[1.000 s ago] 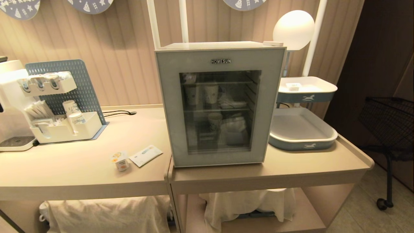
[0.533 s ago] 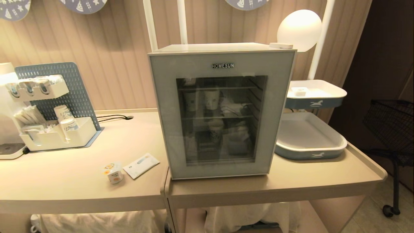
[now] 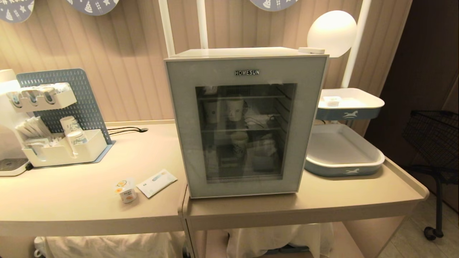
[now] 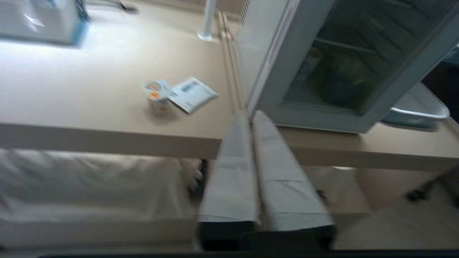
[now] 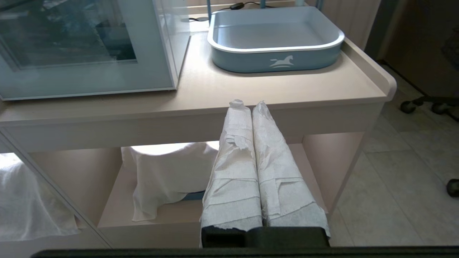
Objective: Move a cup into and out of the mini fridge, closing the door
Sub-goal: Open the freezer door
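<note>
Left tool (image 4: 251, 118), fingers pressed together, points at table edge (image 4: 107, 138).

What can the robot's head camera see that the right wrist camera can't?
Only the head view shows the small white yogurt cup with an orange label, the flat white packet beside it, the blue pegboard organiser holding paper cups and the round white lamp. Only the right wrist view shows the right gripper, its white-wrapped fingers shut, out in front of the counter. Both show the white glass-doored mini fridge, door closed, and the blue tray with a white horse.
</note>
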Robot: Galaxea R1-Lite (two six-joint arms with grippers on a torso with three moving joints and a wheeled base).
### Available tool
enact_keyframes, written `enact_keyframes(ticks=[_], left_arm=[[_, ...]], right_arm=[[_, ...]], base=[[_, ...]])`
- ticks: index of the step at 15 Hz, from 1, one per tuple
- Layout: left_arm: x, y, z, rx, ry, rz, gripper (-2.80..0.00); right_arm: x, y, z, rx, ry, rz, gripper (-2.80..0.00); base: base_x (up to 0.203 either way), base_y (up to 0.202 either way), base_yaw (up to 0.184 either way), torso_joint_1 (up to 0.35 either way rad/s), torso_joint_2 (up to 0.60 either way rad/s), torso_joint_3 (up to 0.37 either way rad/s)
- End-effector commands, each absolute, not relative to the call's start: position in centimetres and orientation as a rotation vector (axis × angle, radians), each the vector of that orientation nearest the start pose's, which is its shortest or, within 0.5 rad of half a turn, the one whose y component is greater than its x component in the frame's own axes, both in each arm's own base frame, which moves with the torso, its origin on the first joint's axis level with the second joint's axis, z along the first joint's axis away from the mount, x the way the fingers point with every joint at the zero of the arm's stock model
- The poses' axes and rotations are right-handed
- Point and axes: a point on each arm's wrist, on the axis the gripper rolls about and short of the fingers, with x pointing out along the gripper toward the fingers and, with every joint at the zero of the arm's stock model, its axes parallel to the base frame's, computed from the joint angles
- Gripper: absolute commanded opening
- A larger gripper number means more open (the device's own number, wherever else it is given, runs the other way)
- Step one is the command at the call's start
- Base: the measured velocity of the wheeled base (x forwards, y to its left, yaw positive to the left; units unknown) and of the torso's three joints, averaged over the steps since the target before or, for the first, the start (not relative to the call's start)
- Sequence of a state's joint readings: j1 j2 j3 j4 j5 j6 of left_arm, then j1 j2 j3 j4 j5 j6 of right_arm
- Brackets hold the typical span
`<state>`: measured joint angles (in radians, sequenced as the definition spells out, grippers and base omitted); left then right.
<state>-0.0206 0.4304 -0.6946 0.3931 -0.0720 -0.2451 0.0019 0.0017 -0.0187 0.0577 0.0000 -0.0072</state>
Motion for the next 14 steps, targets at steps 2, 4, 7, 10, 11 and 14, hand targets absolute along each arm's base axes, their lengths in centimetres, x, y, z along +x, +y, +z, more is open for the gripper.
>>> enact_keyframes(ticks=[2,4,7,10,11,14], left_arm=[[9.5,-0.6,25.1,-0.325,0.498,-0.102,0.00],[15.7,-1.1,24.5,-0.392,0.614,-0.197,0.00],[22.2,-2.3,23.4,-0.525,0.654,-0.639,0.00],[27.2,-2.7,20.4,-0.476,0.549,-0.815,0.00],[28.4,-2.7,18.9,-0.427,0.489,-0.844,0.00],[31.2,-2.9,14.7,-0.328,0.355,-0.872,0.00]], right_arm=[[-2.4,0.0,7.5,-0.008,0.043,0.003,-2.80],[-2.4,0.0,7.5,-0.008,0.043,0.003,-2.80],[-2.4,0.0,7.5,-0.008,0.043,0.003,-2.80],[-2.4,0.0,7.4,-0.008,0.044,0.003,-2.80],[-2.4,0.0,7.5,-0.008,0.043,0.003,-2.80],[-2.4,0.0,7.5,-0.008,0.043,0.003,-2.80]], base=[[0.000,0.000,0.000,0.000,0.00,0.000],[0.000,0.000,0.000,0.000,0.00,0.000],[0.000,0.000,0.000,0.000,0.00,0.000],[0.000,0.000,0.000,0.000,0.00,0.000],[0.000,0.000,0.000,0.000,0.00,0.000],[0.000,0.000,0.000,0.000,0.00,0.000]])
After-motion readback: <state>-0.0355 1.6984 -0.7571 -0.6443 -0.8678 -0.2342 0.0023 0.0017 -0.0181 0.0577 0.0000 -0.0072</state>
